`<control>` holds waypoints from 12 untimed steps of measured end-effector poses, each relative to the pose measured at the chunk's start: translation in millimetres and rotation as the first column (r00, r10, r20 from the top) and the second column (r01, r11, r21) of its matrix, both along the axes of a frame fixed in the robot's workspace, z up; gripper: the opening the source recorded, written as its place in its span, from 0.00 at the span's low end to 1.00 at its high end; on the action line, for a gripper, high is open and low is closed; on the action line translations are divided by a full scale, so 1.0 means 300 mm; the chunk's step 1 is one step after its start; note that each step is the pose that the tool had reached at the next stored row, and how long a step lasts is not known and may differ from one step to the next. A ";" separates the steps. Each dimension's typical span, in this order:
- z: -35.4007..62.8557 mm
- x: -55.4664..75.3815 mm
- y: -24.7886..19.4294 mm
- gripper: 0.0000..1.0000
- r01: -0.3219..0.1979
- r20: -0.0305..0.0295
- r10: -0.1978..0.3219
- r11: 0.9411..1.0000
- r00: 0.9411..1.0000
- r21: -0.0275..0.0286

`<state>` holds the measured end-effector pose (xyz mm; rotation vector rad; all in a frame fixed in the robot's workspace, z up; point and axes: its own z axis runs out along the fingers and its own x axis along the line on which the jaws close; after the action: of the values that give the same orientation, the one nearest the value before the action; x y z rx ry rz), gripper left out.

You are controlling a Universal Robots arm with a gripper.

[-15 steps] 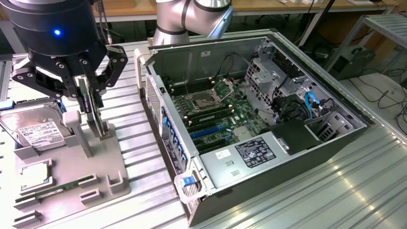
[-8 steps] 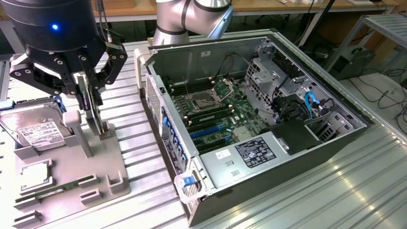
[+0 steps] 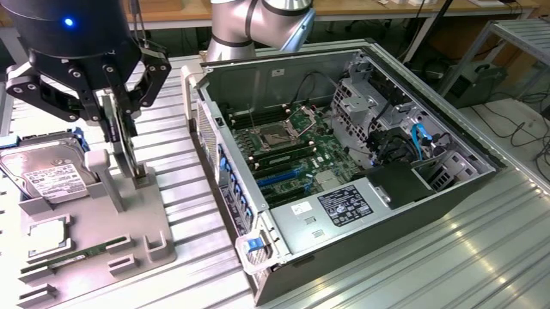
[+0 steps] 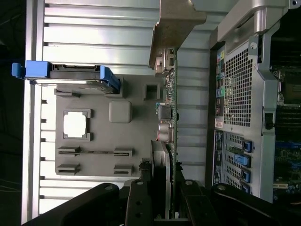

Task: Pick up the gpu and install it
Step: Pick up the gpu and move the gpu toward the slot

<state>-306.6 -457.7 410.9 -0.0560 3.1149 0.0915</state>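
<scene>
Grasp stage of the pick, install not begun. Gripper (image 3: 118,125) sits at the exterior view's left, low over the grey holder tray (image 3: 142,225). The gpu (image 3: 127,154) stands upright and edge-on between the fingers (image 4: 141,202). In the wrist view the fingers are drawn in narrow, one on each face of the card, and look clamped on its upper edge. The gpu's lower edge is at or in the tray's upright stand; can't tell whether it has cleared it. Pale bracket (image 4: 176,23) is at the card's far end, away from the gripper.

Also on the tray: hard drive (image 3: 47,177) in a blue carrier, a square processor chip (image 3: 43,235) and a narrow memory stick (image 3: 77,256), all apart from the card. Computer case (image 3: 413,212) lies open on the ribbed desk (image 3: 447,270) just beside the tray, toward the exterior view's right. Its motherboard (image 3: 284,148) is exposed and the blue expansion slots (image 3: 275,177) look unoccupied.

Judgement: task is early, card gripped but nowhere near the case. Any move from here calls for a firm, square hold. The card is thin and tall, so it could tilt or catch on the stand's walls. It has to stay upright, with the bracket end lined up to the case's rear wall.
</scene>
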 end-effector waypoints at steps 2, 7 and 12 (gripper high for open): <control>0.003 0.000 0.000 0.28 0.000 0.000 0.000 1.000 1.000 -0.005; 0.013 0.000 0.000 0.28 0.000 0.000 0.000 0.999 1.000 -0.037; 0.036 0.000 0.000 0.28 0.000 0.000 0.000 0.999 1.000 -0.039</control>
<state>-306.5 -457.7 421.8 -0.0569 3.1168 0.0305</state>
